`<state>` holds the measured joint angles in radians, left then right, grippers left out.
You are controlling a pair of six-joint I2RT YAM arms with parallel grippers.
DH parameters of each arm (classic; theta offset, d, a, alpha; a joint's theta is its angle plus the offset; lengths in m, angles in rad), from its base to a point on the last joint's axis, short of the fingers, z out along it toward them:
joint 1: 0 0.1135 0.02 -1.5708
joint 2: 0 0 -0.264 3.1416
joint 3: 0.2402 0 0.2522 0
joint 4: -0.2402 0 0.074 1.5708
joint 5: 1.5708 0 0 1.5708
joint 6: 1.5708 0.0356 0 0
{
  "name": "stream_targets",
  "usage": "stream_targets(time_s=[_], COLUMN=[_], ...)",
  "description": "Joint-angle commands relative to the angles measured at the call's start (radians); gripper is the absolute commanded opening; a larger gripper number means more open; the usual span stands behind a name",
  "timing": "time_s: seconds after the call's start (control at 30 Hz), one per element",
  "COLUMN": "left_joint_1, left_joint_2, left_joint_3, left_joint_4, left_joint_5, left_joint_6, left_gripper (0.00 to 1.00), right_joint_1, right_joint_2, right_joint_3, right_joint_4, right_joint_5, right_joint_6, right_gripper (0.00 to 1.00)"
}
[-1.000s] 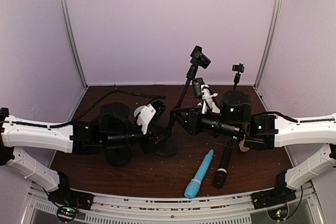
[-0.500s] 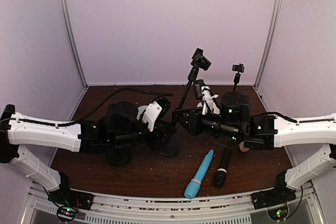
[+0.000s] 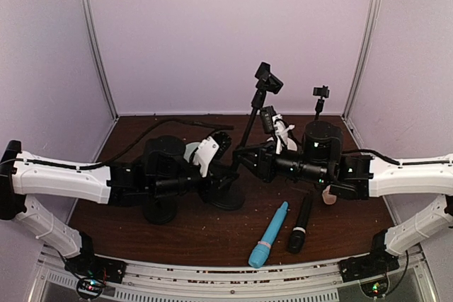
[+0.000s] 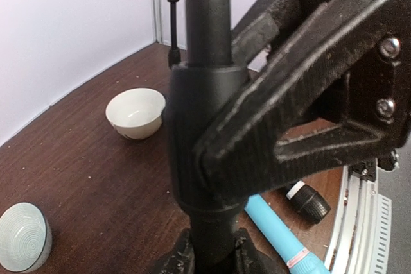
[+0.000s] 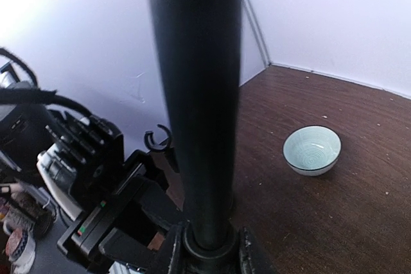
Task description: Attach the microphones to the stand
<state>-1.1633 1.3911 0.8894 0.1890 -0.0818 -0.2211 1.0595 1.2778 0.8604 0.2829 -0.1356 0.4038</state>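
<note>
Two microphones lie flat on the table (image 3: 127, 235) near its front edge, to the right of the stand (image 3: 244, 136). The light blue microphone (image 3: 269, 235) is angled up to the right. The black microphone (image 3: 299, 224) sits just beside it on the right, almost parallel. Neither one is on the stand.

From my top view the stand's pole leans up and to the right from its round base (image 3: 225, 197), with a clip (image 3: 269, 78) at the top. A pale shape (image 3: 282, 134) sits just beyond the right wrist; I cannot tell whether it is the third microphone.

My left gripper (image 4: 212, 258) is closed around the pole low down, one finger pressed to each side. My right gripper (image 5: 207, 251) is clamped on the same pole from the other side, a little higher. In the left wrist view one of its fingers presses on the pole's thick collar.

A white bowl (image 4: 136, 112) and a pale blue-green bowl (image 4: 22, 235) rest on the table beyond the stand, well apart.
</note>
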Motion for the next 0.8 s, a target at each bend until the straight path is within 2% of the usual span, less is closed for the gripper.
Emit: stream_targets(time_s=[0.0,0.07,0.2,0.3,0.47,0.63,0.77], left_joint_1=[-0.011,-0.011,-0.011,-0.011,-0.010,0.001,0.002], left_joint_2=[-0.069,-0.086,-0.116,-0.119,-0.111,-0.109,-0.102], left_joint_3=[-0.032,-0.045,-0.071,-0.076,-0.079,-0.106,-0.108], left_joint_4=[0.166,0.184,0.231,0.234,0.229,0.265,0.247], left_joint_5=[0.216,0.241,0.261,0.253,0.223,0.215,0.136], left_joint_6=[0.034,0.034,0.024,0.020,0.021,-0.001,-0.023], left_gripper=[0.00,0.00,0.00,0.00,0.00,0.00,0.00], right_joint_1=[-0.056,-0.083,-0.142,-0.145,-0.146,-0.155,-0.154], right_joint_2=[-0.067,-0.080,-0.093,-0.091,-0.096,-0.144,-0.172], right_joint_3=[-0.048,-0.047,-0.080,-0.073,-0.062,-0.066,-0.070], right_joint_4=[0.101,0.040,0.043,-0.002,-0.069,-0.155,-0.161], right_joint_5=[-0.339,-0.283,-0.244,-0.210,-0.174,-0.053,-0.100], right_joint_6=[-0.192,-0.205,-0.164,-0.169,-0.171,-0.181,-0.158], right_gripper=[0.12,0.23,0.39,0.49,0.54,0.55,0.57])
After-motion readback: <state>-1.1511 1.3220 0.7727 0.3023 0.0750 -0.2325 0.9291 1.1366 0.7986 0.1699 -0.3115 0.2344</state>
